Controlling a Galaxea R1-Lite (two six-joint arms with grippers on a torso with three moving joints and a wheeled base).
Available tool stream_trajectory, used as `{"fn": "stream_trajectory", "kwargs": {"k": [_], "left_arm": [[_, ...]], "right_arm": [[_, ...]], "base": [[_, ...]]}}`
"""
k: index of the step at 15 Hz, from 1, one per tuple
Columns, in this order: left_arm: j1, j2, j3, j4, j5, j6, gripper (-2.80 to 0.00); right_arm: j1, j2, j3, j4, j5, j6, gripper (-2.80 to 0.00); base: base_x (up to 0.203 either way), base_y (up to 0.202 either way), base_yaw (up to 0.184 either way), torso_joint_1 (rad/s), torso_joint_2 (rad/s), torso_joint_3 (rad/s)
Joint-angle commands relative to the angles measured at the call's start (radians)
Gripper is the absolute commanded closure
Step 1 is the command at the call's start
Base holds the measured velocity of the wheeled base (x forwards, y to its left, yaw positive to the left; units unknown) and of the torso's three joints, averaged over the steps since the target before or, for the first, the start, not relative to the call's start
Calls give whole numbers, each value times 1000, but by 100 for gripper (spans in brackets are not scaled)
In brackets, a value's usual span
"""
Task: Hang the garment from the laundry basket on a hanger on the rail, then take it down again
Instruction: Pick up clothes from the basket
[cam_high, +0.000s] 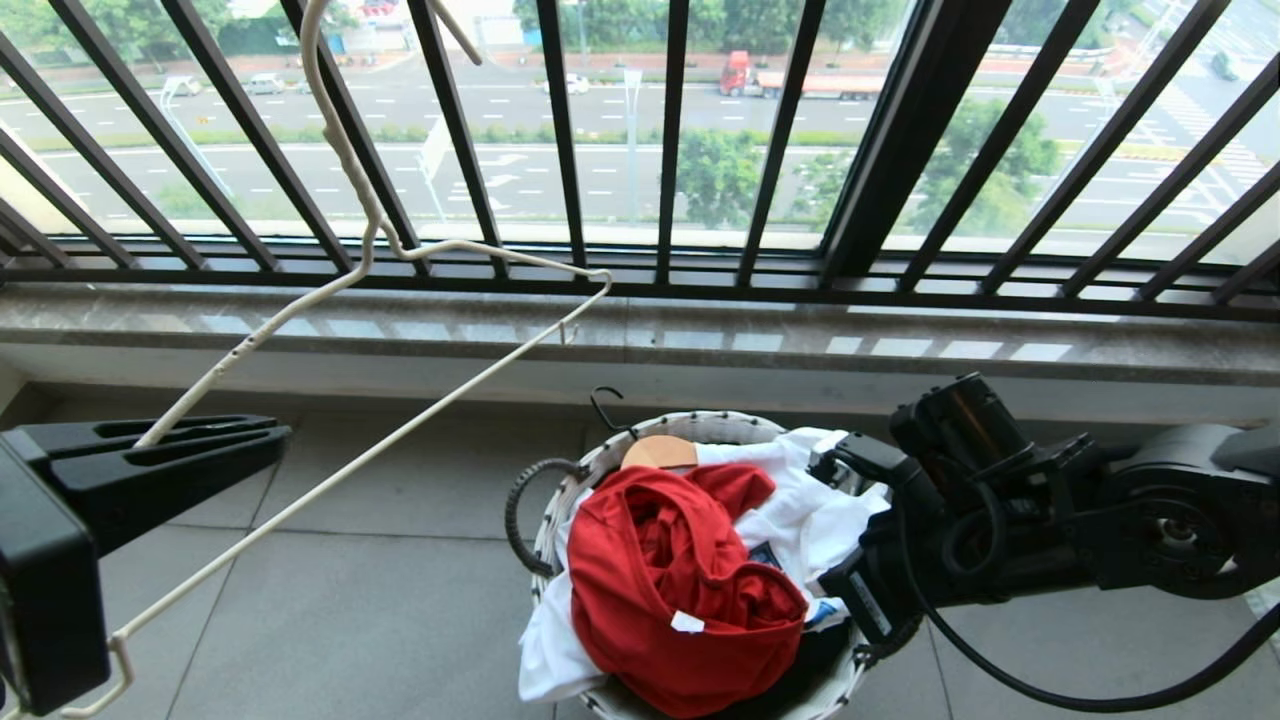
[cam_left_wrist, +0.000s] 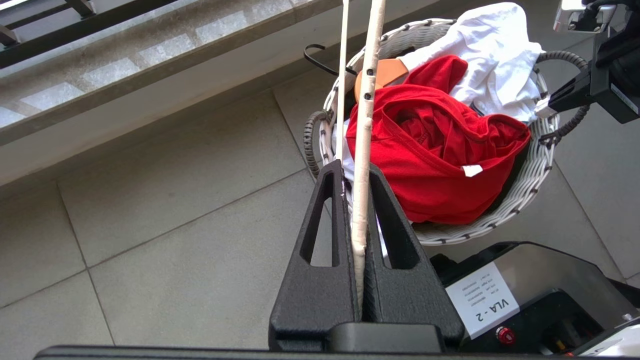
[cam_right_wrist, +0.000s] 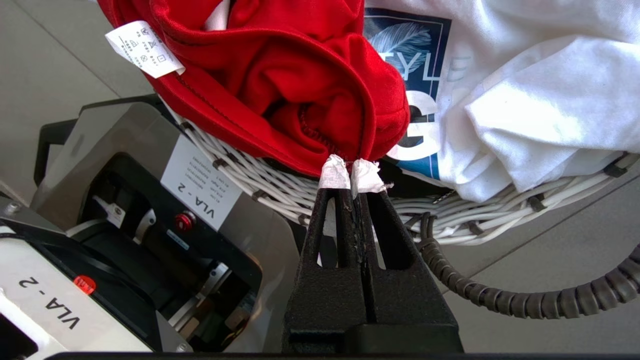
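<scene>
The garment (cam_high: 680, 590), a red T-shirt with a small white label, lies crumpled on top of the laundry basket (cam_high: 700, 425), a round white woven one on the floor tiles. My left gripper (cam_high: 280, 432) is at the left, shut on one wire arm of the cream hanger (cam_high: 400, 434), which is tilted and held in the air. In the left wrist view the hanger (cam_left_wrist: 367, 100) runs out from between the shut fingers (cam_left_wrist: 395, 220). My right gripper (cam_right_wrist: 350, 172) is shut, its white-taped tips just short of the garment (cam_right_wrist: 280, 75) at the basket's rim (cam_right_wrist: 280, 185). No cloth is pinched. The rail is out of view.
A white T-shirt (cam_high: 800, 520) with a blue print and a light-wood hanger (cam_high: 660, 452) with a black hook share the basket. Behind it stand a stone sill (cam_high: 640, 340) and a black barred window railing (cam_high: 560, 130). My base (cam_right_wrist: 150, 225) is close beside the basket.
</scene>
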Motion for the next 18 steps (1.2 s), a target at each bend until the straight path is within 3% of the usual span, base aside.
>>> {"fn": "stream_trajectory", "kwargs": {"k": [1,4,10,18], "left_arm": [[0,6,0,1,4,0,0],[0,6,1,1,5,0,0],[-1,5,3,2,-1,0,0],[-1,-16,-8,1,0,4,0]], "right_arm": [[12,9,1,10,-10,-1,0],[33,12,1,17,-51,-1,0],[57,30,6,2,-44,-35,0],[123,68,13,-336,-65,74,0]], "base": [[0,0,0,0,0,0],[0,0,0,0,0,0],[0,0,0,0,0,0],[0,0,0,0,0,0]]}}
